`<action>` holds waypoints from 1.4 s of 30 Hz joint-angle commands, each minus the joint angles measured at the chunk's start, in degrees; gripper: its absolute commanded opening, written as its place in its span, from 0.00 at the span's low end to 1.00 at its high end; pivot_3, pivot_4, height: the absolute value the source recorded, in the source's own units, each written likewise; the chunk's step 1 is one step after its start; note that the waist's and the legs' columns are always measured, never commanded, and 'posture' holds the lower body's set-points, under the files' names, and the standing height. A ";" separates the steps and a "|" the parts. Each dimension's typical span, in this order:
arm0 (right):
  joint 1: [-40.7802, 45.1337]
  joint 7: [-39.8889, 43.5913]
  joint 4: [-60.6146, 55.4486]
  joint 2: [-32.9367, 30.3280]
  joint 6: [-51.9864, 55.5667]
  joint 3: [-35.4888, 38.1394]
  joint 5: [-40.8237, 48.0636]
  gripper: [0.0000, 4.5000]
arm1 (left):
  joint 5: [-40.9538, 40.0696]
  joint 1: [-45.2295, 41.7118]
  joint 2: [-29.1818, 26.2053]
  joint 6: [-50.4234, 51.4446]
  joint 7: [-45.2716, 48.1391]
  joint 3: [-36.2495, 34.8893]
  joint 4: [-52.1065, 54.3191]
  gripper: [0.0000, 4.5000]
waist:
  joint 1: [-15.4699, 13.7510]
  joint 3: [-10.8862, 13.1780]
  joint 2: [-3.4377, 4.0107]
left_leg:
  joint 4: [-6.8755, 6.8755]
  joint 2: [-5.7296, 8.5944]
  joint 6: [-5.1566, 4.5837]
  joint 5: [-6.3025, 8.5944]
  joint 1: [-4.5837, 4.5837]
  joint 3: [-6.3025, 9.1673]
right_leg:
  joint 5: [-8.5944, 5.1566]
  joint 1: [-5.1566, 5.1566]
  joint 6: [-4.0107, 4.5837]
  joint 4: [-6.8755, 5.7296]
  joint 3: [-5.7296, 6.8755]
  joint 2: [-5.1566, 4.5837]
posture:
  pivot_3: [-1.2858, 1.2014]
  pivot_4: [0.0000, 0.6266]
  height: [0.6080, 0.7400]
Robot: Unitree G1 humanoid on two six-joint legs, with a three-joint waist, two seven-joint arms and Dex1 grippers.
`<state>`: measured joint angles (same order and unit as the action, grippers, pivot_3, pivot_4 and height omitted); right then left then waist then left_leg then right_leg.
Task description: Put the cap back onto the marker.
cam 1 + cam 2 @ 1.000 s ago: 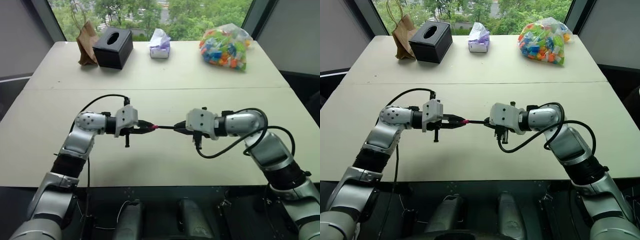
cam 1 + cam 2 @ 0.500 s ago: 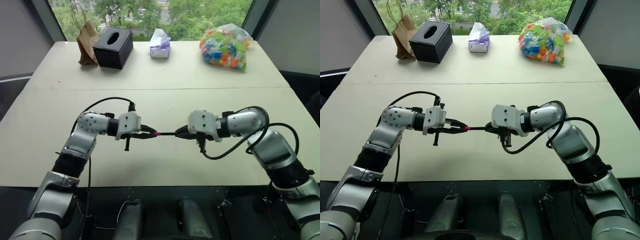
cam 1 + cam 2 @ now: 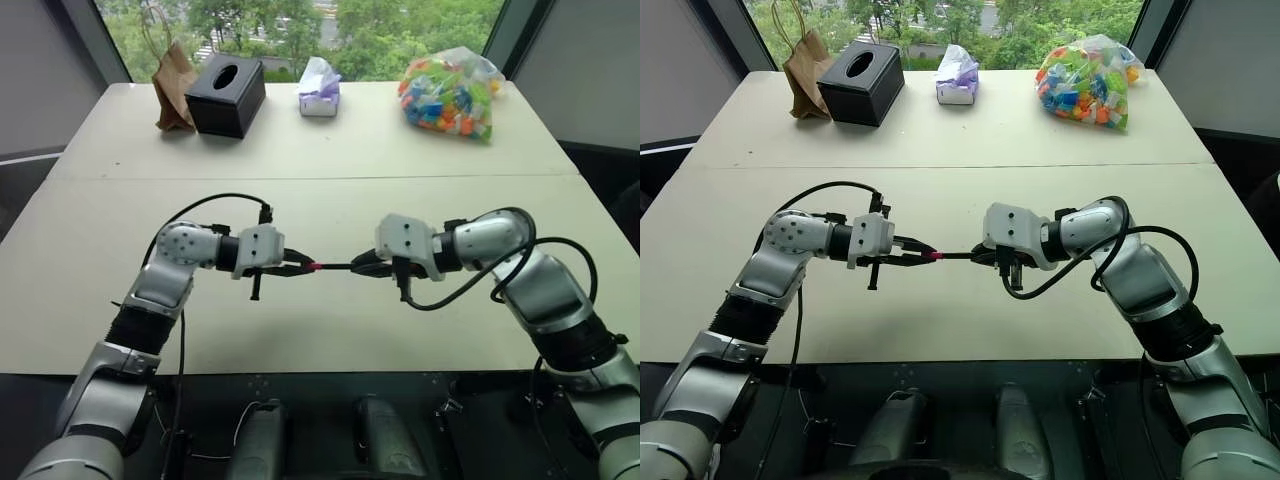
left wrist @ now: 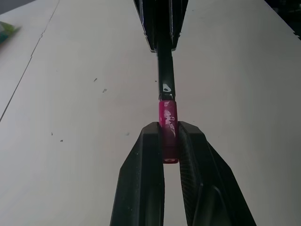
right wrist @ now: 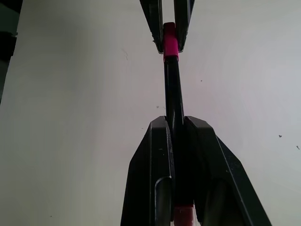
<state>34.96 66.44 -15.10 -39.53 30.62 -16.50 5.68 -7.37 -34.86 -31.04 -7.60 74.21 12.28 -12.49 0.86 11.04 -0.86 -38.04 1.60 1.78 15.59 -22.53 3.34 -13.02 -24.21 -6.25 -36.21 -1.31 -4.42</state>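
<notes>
The left end effector (image 4: 169, 141) pinches the glossy pink cap (image 4: 168, 125), seated against the slim black marker (image 5: 173, 89) clamped by the right end effector (image 5: 178, 132).

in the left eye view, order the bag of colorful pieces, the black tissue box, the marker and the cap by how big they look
1. Bag of colorful pieces
2. Black tissue box, slightly smaller
3. Marker
4. Cap

The marker and cap sit nearer the camera yet look far smaller.

pink cap (image 4: 168, 127), black marker (image 5: 173, 94), cream table (image 3: 330, 150).
</notes>
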 commanded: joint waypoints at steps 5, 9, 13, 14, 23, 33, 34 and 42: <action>1.63 -0.99 -0.99 3.09 -7.12 -3.02 -1.52 0.01 | -3.22 -1.03 2.06 3.26 -1.64 -0.85 4.99 0.00 | -0.08 0.00 0.00 | -0.01 0.00 0.00 0.00 0.00 0.00 | 0.00 0.00 0.00 0.00 0.00 0.00 | 0.52 0.24 1.00; 1.51 -1.34 0.37 3.84 -9.59 -3.45 -2.91 0.01 | -4.08 -1.04 2.47 4.93 -2.20 -1.63 5.85 0.00 | -0.04 0.00 0.00 | -0.01 0.01 0.00 0.00 0.00 -0.01 | 0.00 0.00 0.00 -0.01 0.00 0.00 | 0.52 0.24 1.00; 1.03 -0.99 0.76 4.63 -11.31 -3.73 -3.54 0.01 | -4.23 -0.77 2.50 5.88 -2.16 -2.07 6.80 0.00 | -0.04 0.00 0.00 | -0.01 0.01 0.00 0.00 0.00 -0.01 | 0.00 0.00 0.00 -0.01 0.00 0.00 | 0.52 0.24 1.00; 1.04 -1.09 0.93 4.92 -11.77 -3.85 -3.78 0.01 | -4.36 -0.76 2.61 6.37 -2.28 -2.27 7.05 0.00 | -0.03 0.00 0.00 | -0.01 0.01 0.00 0.00 0.00 -0.01 | 0.00 0.00 0.00 -0.01 0.00 0.00 | 0.52 0.24 1.00; 2.17 0.46 1.99 6.60 -12.30 -5.03 -4.96 0.01 | -2.49 -1.09 2.40 3.95 -1.54 -1.52 7.24 0.00 | -0.04 0.00 0.00 | -0.01 0.01 0.00 0.00 0.00 -0.01 | 0.00 0.00 0.00 -0.01 0.00 0.01 | 0.52 0.24 1.00; 2.89 2.67 2.67 7.55 -11.48 -4.88 -4.83 0.01 | 0.52 -1.80 2.44 -3.26 -1.08 -0.71 5.12 0.00 | -0.05 0.00 0.00 | -0.01 0.01 0.00 0.00 0.00 -0.01 | 0.00 0.00 0.00 -0.01 0.00 0.00 | 0.52 0.24 1.00; 3.05 2.57 2.84 7.78 -11.51 -4.76 -4.84 0.01 | 0.53 -1.79 2.52 -3.48 -1.08 -0.76 5.11 0.00 | -0.05 0.00 0.00 | -0.01 0.01 0.00 0.00 0.00 -0.01 | 0.00 0.00 0.00 -0.01 0.00 0.00 | 0.52 0.24 1.00; 4.02 1.82 3.82 9.54 -11.80 -4.52 -4.86 0.01 | -1.87 -2.30 4.70 -0.98 -2.12 -2.17 6.18 0.00 | -0.03 0.00 0.00 | -0.01 0.01 0.00 0.00 0.00 -0.01 | 0.00 0.00 0.00 -0.01 0.01 0.01 | 0.52 0.24 1.00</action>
<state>37.21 67.98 -8.82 -34.08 20.86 -17.52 -1.75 -4.31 -34.13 -30.54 -7.85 73.60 9.26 -11.07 0.83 11.05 -0.86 -38.05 1.61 1.78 15.59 -22.53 3.33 -13.02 -24.20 -6.25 -36.22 -1.31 -4.41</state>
